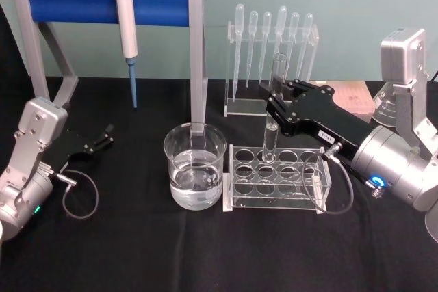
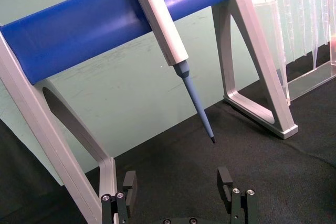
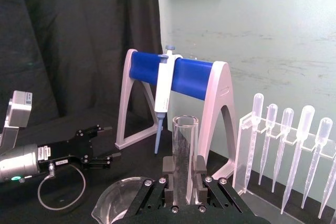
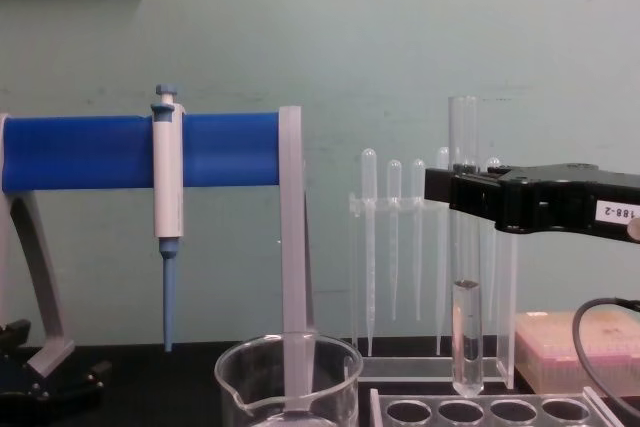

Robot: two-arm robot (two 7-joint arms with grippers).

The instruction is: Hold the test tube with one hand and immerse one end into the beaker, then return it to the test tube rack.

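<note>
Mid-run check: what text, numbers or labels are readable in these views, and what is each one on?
"188-2": on the white label of the right claw, which holds the test tube.
The small label behind the left claw is too small to read.
No other text is readable.

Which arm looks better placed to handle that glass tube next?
Right. The right gripper is shut on the tube, held upright just over the rack beside the beaker; the left gripper is open, far off to the side.
</note>
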